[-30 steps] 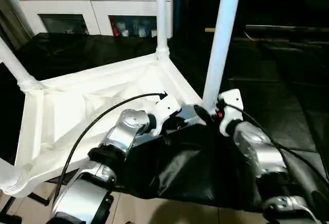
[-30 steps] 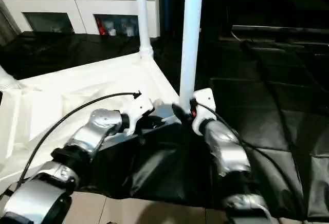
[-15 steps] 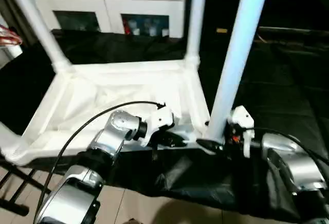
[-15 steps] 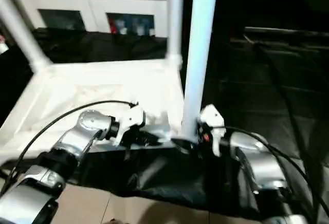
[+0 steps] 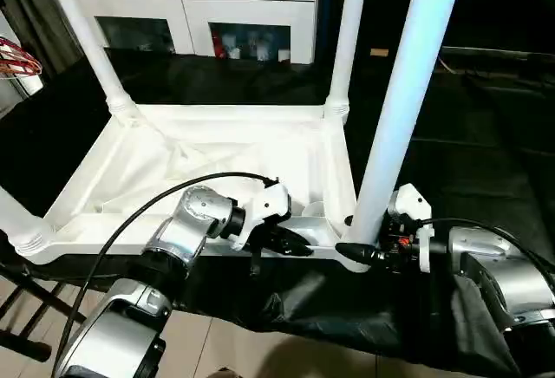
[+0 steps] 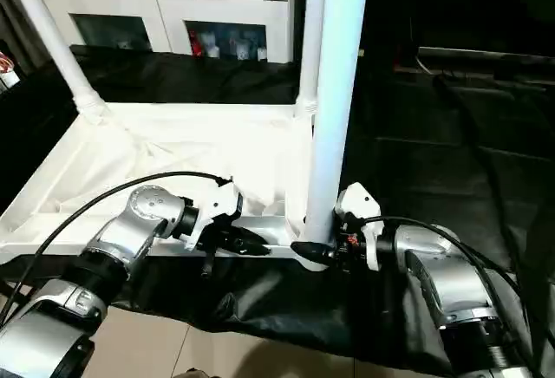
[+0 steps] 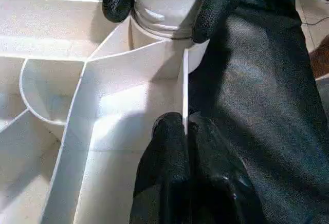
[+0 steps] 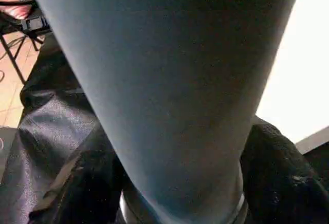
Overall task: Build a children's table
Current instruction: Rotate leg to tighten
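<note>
Compared with a second earlier, the upturned children's table (image 5: 225, 157) had been turned, so it sat squarer in view, its long rim running across the picture instead of slanting, and three further legs showed at the far and left corners. The right claw (image 5: 351, 252), which had been close in against the base of the nearest leg (image 5: 395, 109) from the near side, now reached it from the robot's right, pointing sideways at the foot of the leg. The left claw (image 5: 290, 244) kept its place on the near rim of the top. Around the work, a black sheet (image 5: 468, 179) covered the desk and hung crumpled over its near edge below the table; a white cabinet (image 5: 208, 5) with dark glass doors stood behind, and a black cable (image 5: 173, 194) arched over the left forearm. The tall near leg crossed the middle of the scene and hid part of the right claw behind its base. The table lay upside down on the sheet, legs upward. The left claw was pinched tight on the thin upright rim wall (image 7: 184, 95), its two black fingers (image 7: 169, 147) pressed together on either side, just beside the corner socket. The right claw's fingers (image 7: 117, 0) stood one on each side of the leg's collar (image 7: 164, 3) at that socket, spread to about its width; whether they pressed it could not be told.
</note>
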You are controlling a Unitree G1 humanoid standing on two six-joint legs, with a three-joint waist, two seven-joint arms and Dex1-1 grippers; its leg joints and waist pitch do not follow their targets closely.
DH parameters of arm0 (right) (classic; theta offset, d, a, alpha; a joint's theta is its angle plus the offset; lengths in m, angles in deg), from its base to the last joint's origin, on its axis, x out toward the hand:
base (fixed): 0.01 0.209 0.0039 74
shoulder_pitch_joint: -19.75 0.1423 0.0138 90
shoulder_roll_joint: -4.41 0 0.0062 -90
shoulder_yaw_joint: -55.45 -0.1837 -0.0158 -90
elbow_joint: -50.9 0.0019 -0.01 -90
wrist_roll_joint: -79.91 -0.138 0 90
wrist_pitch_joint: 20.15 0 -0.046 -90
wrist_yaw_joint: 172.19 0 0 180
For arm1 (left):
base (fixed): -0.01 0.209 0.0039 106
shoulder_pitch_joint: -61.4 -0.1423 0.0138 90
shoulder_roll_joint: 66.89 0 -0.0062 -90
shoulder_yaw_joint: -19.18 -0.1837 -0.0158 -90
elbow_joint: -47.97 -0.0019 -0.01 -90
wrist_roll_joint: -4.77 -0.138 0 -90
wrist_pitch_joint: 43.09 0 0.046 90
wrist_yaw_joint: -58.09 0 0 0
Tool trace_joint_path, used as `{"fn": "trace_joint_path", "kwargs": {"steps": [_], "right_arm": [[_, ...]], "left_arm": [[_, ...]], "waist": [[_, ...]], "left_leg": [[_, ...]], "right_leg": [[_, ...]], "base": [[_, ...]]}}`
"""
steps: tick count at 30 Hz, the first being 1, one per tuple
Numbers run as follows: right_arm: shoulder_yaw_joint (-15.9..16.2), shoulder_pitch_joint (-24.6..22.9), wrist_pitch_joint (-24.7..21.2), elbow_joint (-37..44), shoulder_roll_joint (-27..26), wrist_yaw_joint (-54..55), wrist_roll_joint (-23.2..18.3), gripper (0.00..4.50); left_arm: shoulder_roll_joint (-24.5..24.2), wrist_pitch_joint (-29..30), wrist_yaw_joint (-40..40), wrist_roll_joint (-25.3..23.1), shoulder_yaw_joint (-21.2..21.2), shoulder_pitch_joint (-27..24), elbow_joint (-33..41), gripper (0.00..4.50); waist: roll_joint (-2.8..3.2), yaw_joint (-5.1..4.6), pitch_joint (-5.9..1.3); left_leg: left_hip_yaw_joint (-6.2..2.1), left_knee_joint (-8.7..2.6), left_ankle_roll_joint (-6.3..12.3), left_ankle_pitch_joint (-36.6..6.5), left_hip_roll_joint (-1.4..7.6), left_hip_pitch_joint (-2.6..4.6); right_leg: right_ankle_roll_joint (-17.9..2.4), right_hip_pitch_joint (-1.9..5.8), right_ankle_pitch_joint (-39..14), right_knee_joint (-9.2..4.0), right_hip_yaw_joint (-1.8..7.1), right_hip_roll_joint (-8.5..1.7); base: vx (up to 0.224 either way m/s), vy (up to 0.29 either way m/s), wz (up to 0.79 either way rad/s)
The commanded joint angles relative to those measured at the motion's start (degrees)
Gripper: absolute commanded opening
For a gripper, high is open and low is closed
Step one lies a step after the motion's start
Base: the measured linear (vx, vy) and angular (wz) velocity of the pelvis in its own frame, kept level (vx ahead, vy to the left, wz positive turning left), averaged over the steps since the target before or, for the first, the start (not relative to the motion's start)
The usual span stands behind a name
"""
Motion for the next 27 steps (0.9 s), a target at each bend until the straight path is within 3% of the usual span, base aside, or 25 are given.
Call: {"fn": "trace_joint_path", "kwargs": {"steps": [1,5,8,9,12,15,19,22,23,27], "right_arm": [[5.41,-1.04,-0.77,3.15,-3.51,-2.41,-1.95,2.63],[3.72,-0.22,0.78,0.84,-6.83,3.23,-1.07,2.62],[1.11,2.92,2.23,-5.99,-12.48,16.18,2.72,2.62],[0.3,3.91,2.36,-7.9,-14.0,19.88,3.51,2.62],[-2.9,7.29,1.99,-13.44,-18.85,30.39,4.38,2.6],[-4.92,9.67,2.0,-16.89,-22.12,36.92,4.88,2.56],[-4.53,11.24,4.33,-19.03,-23.48,39.11,6.32,2.56],[-3.92,11.59,6.45,-19.36,-23.47,37.83,6.72,2.56],[-4.01,11.68,6.81,-19.52,-23.47,37.18,6.44,3.12],[-5.33,11.57,6.06,-18.75,-23.18,33.85,3.88,3.47]], "left_arm": [[2.77,-1.27,5.14,1.88,1.08,1.71,2.71,0.0],[4.27,-0.75,9.21,1.28,1.87,2.54,1.65,0.0],[6.85,0.2,15.48,0.39,2.78,4.16,-0.16,0.0],[7.48,0.36,17.05,0.03,2.86,4.58,-0.67,0.0],[10.05,1.33,22.9,-1.02,3.13,6.33,-2.54,0.0],[11.7,1.6,26.85,-1.63,3.07,7.16,-3.45,0.0],[12.8,1.22,27.66,-2.62,2.3,6.9,-3.39,0.0],[12.7,0.91,27.09,-2.83,2.06,6.38,-3.1,0.0],[12.58,0.73,27.05,-2.93,1.96,6.3,-3.14,0.0],[11.63,-0.2,26.94,-2.82,1.79,6.05,-3.41,0.0]], "waist": [[-0.94,-0.09,-3.74],[-1.04,-0.31,-3.71],[-0.98,-1.05,-3.58],[-0.88,-1.35,-3.5],[-0.91,-2.04,-3.71],[-0.98,-2.43,-4.03],[-0.93,-2.65,-4.36],[-0.83,-2.72,-4.26],[-0.87,-2.75,-4.24],[-0.86,-2.89,-4.13]], "left_leg": [[-0.47,-3.76,3.82,-13.56,2.11,0.36],[-0.53,-3.84,3.18,-13.87,2.03,0.34],[-0.75,-4.12,1.65,-15.56,1.87,0.42],[-0.68,-4.14,1.2,-16.24,1.82,0.64],[-0.78,-4.14,0.69,-15.61,1.68,0.59],[-0.59,-3.68,1.96,-11.66,1.43,0.09],[-0.38,-3.15,4.45,-7.31,1.16,-0.14],[-0.35,-3.16,5.41,-8.05,1.3,-0.05],[-0.35,-3.19,5.41,-8.37,1.31,-0.04],[-0.41,-3.34,5.16,-9.96,1.46,0.04]], "right_leg": [[-12.56,2.93,-14.57,-4.8,2.25,-3.22],[-12.19,2.79,-15.62,-4.85,2.23,-3.26],[-11.09,2.76,-19.43,-5.2,2.07,-3.33],[-10.9,2.4,-20.03,-5.33,2.17,-3.22],[-11.08,2.63,-17.82,-5.08,2.22,-3.16],[-12.14,3.05,-11.41,-4.5,2.3,-3.09],[-13.75,3.42,-4.5,-3.95,2.11,-2.91],[-14.26,3.43,-5.09,-4.07,2.05,-2.96],[-14.29,3.45,-5.55,-4.1,2.03,-2.95],[-14.22,3.45,-7.7,-4.23,2.05,-2.95]], "base": [[0.0,0.0,0.0],[0.0,0.0,0.0],[0.0,0.0,0.0],[0.0,0.0,0.0],[0.0,0.0,0.0],[0.0,0.0,0.0],[0.0,0.0,0.0],[0.0,0.0,0.0],[0.0,0.0,0.0],[0.0,0.0,0.0]]}}
